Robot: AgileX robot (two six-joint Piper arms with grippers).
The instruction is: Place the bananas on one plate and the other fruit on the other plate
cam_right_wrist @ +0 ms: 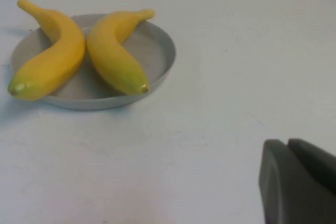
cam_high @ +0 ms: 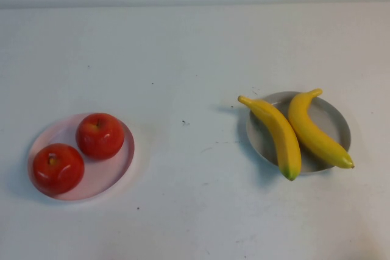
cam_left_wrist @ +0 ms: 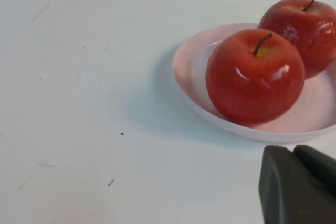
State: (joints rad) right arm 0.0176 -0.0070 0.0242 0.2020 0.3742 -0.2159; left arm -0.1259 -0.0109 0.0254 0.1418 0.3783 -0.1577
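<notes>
Now — fruit sorted, hands parked.

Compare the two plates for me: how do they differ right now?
The pink plate, on the robot's left, holds two red apples; the grey plate, on its right, holds two bananas whose ends overhang the rim. Both are round, shallow and rimmed. Neither end effector touches anything.
</notes>
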